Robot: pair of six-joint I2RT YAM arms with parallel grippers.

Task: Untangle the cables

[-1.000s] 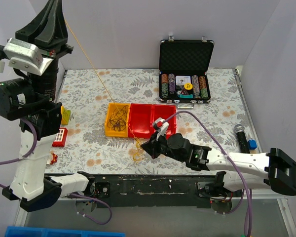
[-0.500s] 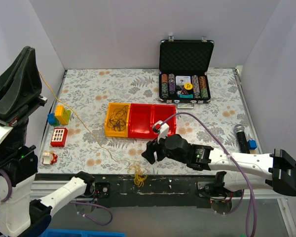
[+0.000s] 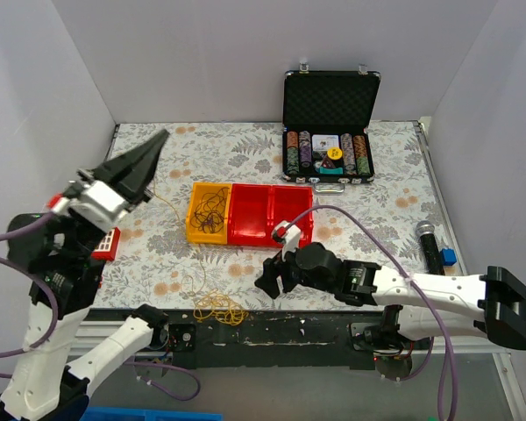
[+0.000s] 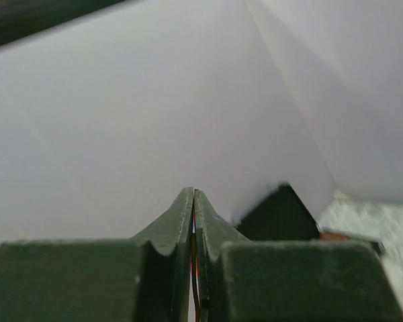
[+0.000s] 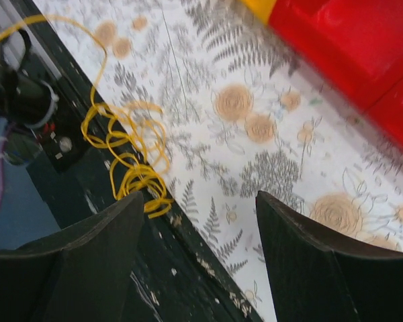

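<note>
A yellow cable lies in a loose coil on the table's black front edge, seen up close as loops in the right wrist view. A thin yellow strand rises from the coil toward my left gripper, raised at the left and pointing up. In the left wrist view that gripper is shut on a thin orange strand. My right gripper is open and empty, just right of the coil. More dark cables sit tangled in the yellow bin.
Two red bins adjoin the yellow one. An open case of poker chips stands at the back. A microphone and a blue block lie at the right. A red toy brick lies at the left.
The right gripper has opened and let go of the yellow cable. The left arm has swung down, and the coil has slid left to the front edge.
</note>
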